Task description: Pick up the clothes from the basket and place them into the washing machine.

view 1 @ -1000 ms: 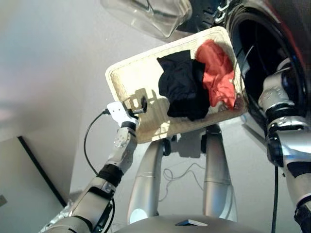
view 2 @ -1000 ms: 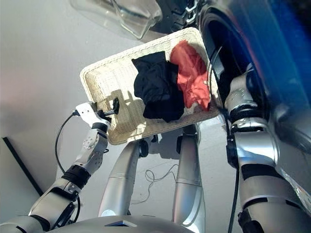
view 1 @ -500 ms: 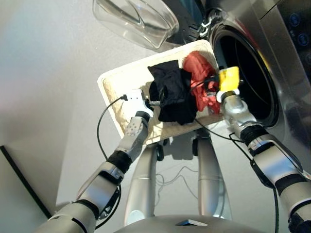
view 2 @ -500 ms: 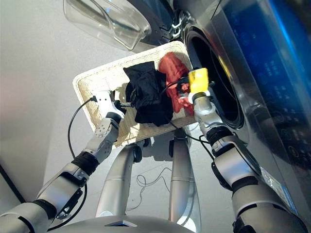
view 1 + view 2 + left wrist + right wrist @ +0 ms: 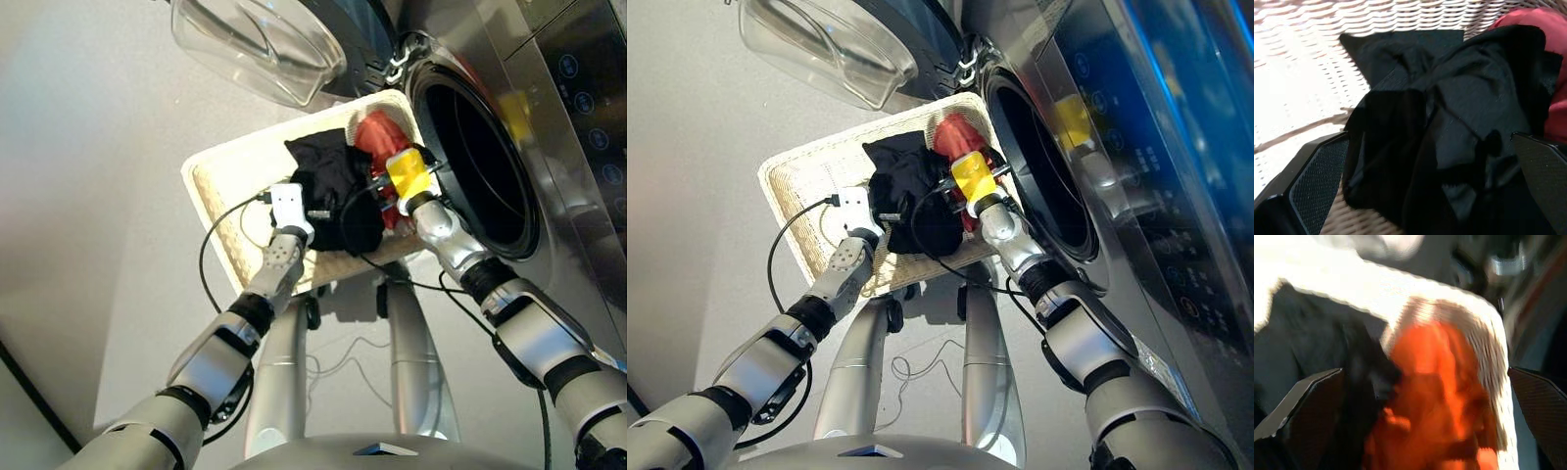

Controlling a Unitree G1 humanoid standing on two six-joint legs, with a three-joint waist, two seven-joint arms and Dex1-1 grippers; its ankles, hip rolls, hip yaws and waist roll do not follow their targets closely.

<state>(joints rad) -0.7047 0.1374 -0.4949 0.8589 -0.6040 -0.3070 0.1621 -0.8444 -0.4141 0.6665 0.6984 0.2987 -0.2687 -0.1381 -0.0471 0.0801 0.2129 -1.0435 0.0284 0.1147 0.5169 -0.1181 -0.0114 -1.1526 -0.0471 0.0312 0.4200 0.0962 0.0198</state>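
Black garment (image 5: 333, 191) and coral-red garment (image 5: 377, 137) are lying in the basket (image 5: 220, 186) (beside the washing machine (image 5: 480, 166)); left gripper (image 5: 1425, 196) and right gripper (image 5: 1425, 426) are hovering spread apart.

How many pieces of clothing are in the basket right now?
2 show. A black garment lies mid-basket, in front of the left gripper. A red garment sits beside it at the washer end of the basket, under the right gripper. More may be hidden underneath.

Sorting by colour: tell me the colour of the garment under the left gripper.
Black garment; the left wrist view shows it best.
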